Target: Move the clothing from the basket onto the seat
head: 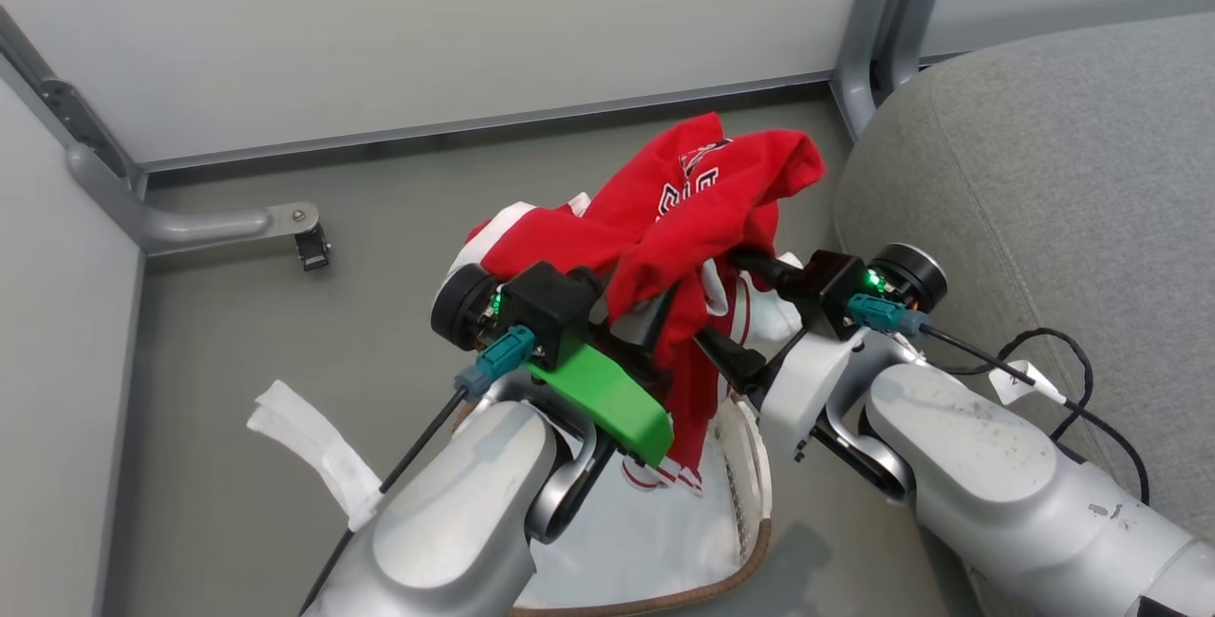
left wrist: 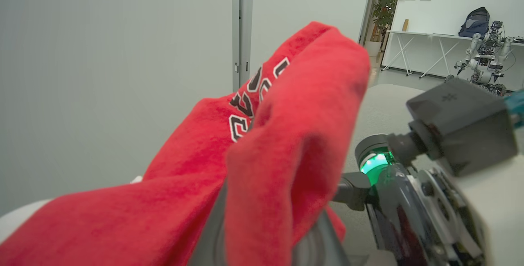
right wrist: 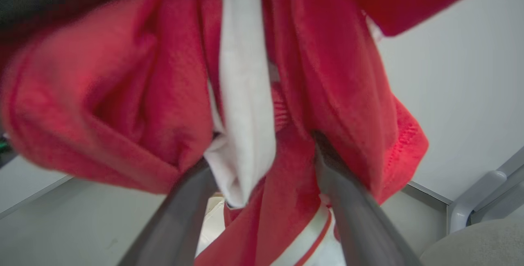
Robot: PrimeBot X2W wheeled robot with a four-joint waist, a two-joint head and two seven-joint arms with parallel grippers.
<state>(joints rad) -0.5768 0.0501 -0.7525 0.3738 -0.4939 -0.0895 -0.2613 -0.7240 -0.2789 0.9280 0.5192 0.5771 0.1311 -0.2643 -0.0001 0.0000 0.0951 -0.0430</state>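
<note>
The clothing [head: 683,209], a red jersey with white trim, hangs bunched in the air above the basket [head: 664,606], whose brown rim and white liner [head: 655,532] show below. My left gripper [head: 655,318] is buried under a red fold. In the left wrist view its fingers [left wrist: 213,233] flank a fold of the clothing [left wrist: 286,135], with dark letters showing. My right gripper [head: 759,266] reaches in from the right; its fingers [right wrist: 352,208] stand on either side of a bundle of the clothing [right wrist: 245,106], tips hidden. The grey seat [head: 1044,171] lies to the right.
Pale wall panels on a grey metal frame [head: 873,38] close the back and left. A bracket foot [head: 237,218] rests on the floor, and a white cloth strip [head: 313,446] lies beside my left arm. A black cable [head: 1054,361] trails over the seat. Another robot [left wrist: 487,57] stands far off.
</note>
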